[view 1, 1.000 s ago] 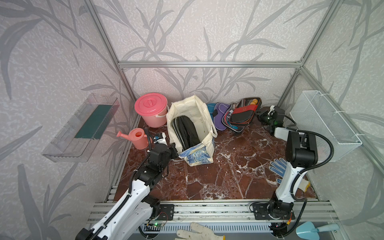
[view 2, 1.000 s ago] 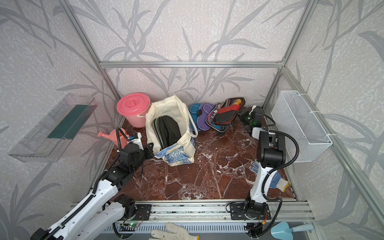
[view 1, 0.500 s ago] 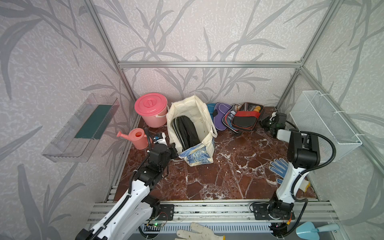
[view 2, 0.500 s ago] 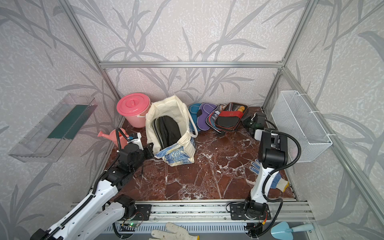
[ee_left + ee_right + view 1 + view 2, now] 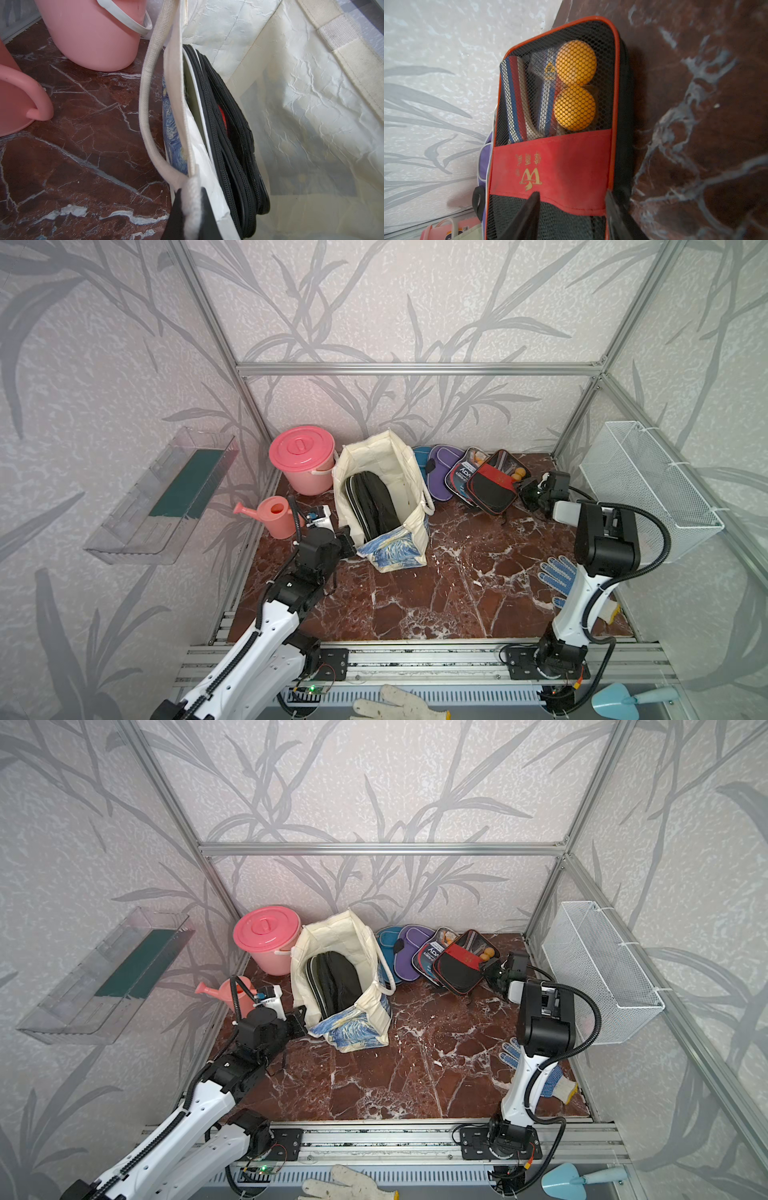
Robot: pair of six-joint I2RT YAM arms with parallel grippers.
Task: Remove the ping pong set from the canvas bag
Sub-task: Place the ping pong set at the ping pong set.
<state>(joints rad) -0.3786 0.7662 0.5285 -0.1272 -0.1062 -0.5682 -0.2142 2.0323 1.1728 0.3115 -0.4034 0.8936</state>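
Progress is judged at a little over halfway. Four cases of the ping pong set (image 5: pixel 409 952) are laid out just beside the canvas bag (image 5: pixel 395 545), on its right-arm side: a teal case (image 5: pixel 420 456) nearest the bag, then a purple case (image 5: pixel 444 472), a navy case (image 5: pixel 462 476), and a black-red case (image 5: pixel 494 487) farthest from it, with orange balls (image 5: pixel 575 83) seen through its mesh. Dark zipped cases (image 5: pixel 372 506) are seen upright inside the bag, packed against its left-arm wall. An olive edge is glimpsed among them, and their count cannot be told. The right gripper (image 5: pixel 572 204) is held over the black-red case, jaws apart, with nothing clamped. The left gripper (image 5: pixel 191 207) is closed on the bag's rim, where a handle joins. The cases inside are left to be lifted out.
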